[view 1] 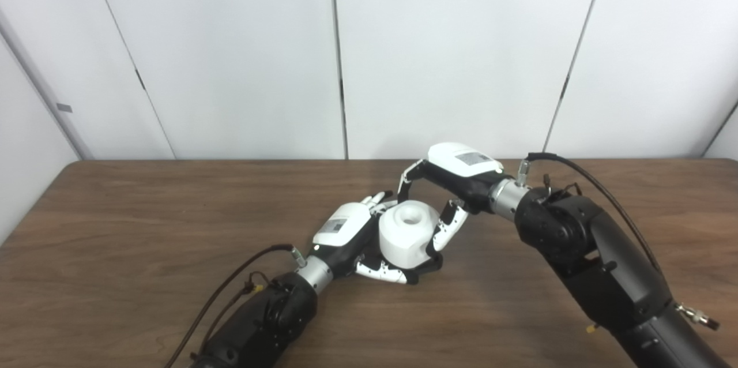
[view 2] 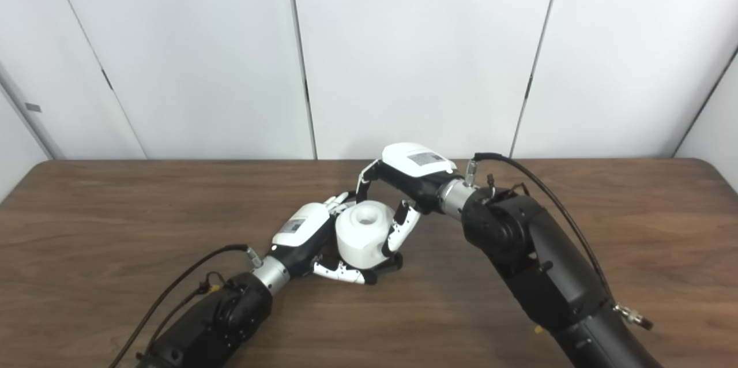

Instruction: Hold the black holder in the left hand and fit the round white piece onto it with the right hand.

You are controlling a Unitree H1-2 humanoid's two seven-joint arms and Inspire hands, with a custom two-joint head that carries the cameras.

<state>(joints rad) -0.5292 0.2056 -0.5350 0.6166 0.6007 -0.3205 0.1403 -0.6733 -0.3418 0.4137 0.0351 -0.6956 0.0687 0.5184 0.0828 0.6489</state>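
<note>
**White piece seated between both hands**

Nearest me, my left hand (view 1: pixel 346 235) cradles the one round white piece (view 1: pixel 406 233) from the side and below, fingers curled around its base. One black holder (view 1: pixel 432 264) peeks out underneath, held in my left hand. My right hand (view 1: pixel 455 183) arches over from the right, fingers touching the piece. Its axis stands upright, hole facing up.

The round white piece (view 1: pixel 406 232) is a squat, thick-walled cylinder with a round hole in the centre of its top face. It stands upright near the middle of the brown surface (view 1: pixel 144 229). The black holder (view 1: pixel 431 265) shows only as a dark edge under the piece's base, mostly hidden.
</note>
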